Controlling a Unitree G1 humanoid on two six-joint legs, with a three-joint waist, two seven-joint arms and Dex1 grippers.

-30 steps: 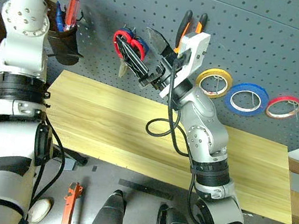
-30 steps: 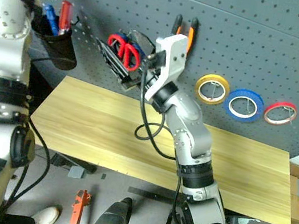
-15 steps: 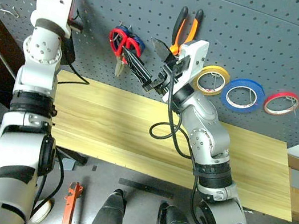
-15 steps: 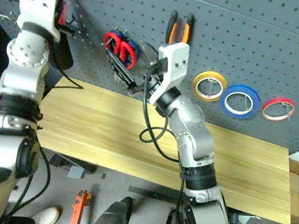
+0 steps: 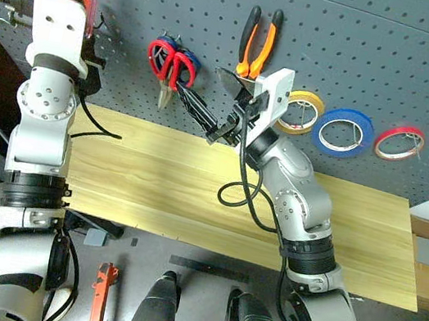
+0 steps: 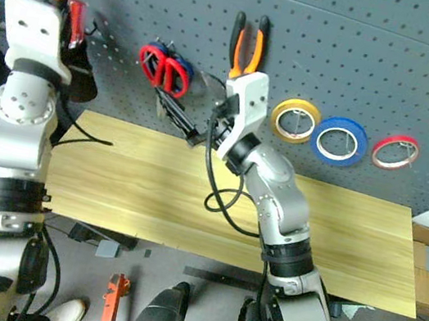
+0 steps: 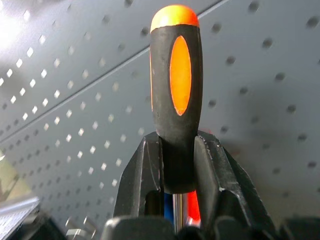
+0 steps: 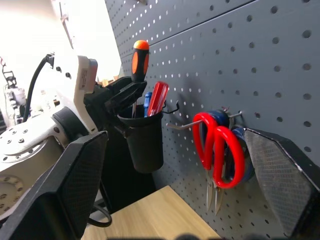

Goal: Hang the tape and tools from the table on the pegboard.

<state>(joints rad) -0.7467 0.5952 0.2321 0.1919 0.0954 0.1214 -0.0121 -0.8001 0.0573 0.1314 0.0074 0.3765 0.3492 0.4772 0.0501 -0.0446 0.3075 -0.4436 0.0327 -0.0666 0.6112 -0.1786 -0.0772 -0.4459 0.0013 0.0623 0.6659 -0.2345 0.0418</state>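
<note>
Now left pincer [image 7: 175, 165] clamps screwdriver [image 7: 176, 95] by handle, above black cup [image 8: 144, 142] on pegboard [image 5: 385, 41], over bench [image 5: 161, 180] left end. Right pincer [image 8: 165, 165] spread wide beside hung red scissors [image 8: 217, 150]. Advice: keep shaft vertical, lower into cup, then release.

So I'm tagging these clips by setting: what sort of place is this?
Most likely a workshop or tool-bench corner: a dark grey pegboard hung with pliers, red-handled scissors and tape rolls, above a plain wooden table.
</note>
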